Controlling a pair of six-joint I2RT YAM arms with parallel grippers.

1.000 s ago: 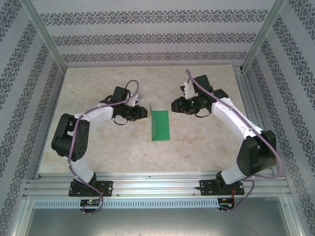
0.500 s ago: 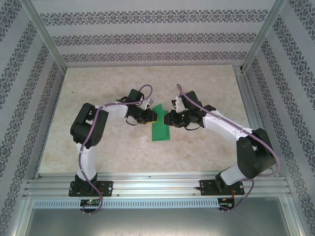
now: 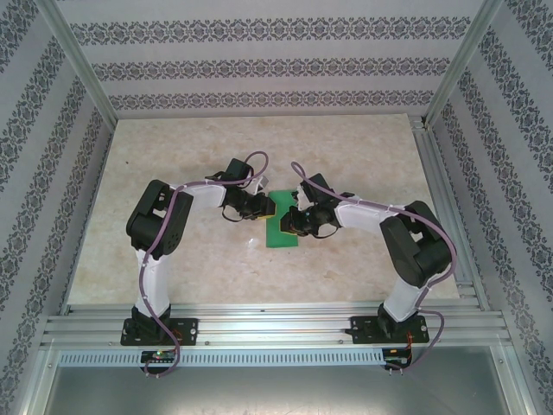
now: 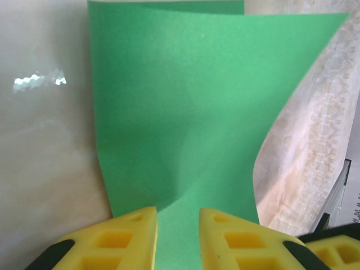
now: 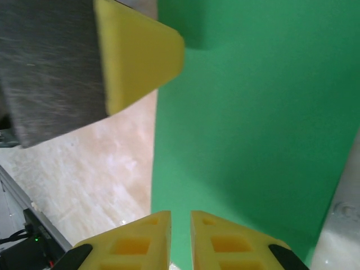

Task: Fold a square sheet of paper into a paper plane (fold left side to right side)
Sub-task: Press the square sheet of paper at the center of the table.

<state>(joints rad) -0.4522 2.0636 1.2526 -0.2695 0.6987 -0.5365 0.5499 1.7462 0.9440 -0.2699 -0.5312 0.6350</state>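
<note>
Green square sheet of paper (image 3: 282, 236) on table (image 3: 173, 156), seemingly folded left-over-right but flap curling up, crease unpressed, later folds all left; left gripper (image 4: 178, 216) jaws partly apart, right gripper (image 5: 180, 216) jaws nearly together, both over paper.

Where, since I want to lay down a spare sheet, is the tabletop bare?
Bare: the table's far strip along the back wall; the left side between the left arm and side wall; the near strip between the green sheet and front rail. Crowded: the centre, where left gripper and right gripper meet at the sheet.
</note>
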